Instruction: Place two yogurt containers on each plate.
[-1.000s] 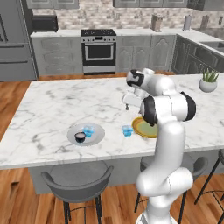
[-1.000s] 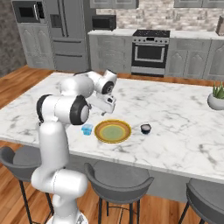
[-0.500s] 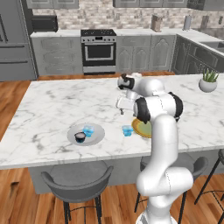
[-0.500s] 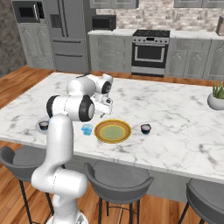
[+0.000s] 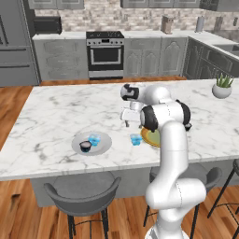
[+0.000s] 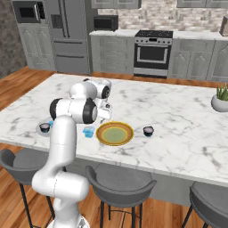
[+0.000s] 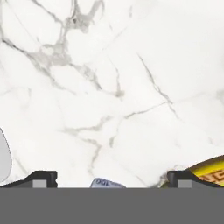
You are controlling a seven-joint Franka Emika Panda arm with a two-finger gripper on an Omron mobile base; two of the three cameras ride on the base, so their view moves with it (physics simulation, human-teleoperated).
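grey plate (image 5: 103, 146) has a black cup (image 5: 85, 146) and a blue cup (image 5: 94, 139) on it, another blue cup (image 5: 136, 139) sits just left of the yellow plate (image 6: 115, 133), last black cup (image 6: 148, 131) on its far side

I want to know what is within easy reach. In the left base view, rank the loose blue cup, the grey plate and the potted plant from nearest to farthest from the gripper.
From the gripper:
1. Loose blue cup, just below it, beside the yellow plate.
2. Grey plate, off to the left.
3. Potted plant, far right of the counter.
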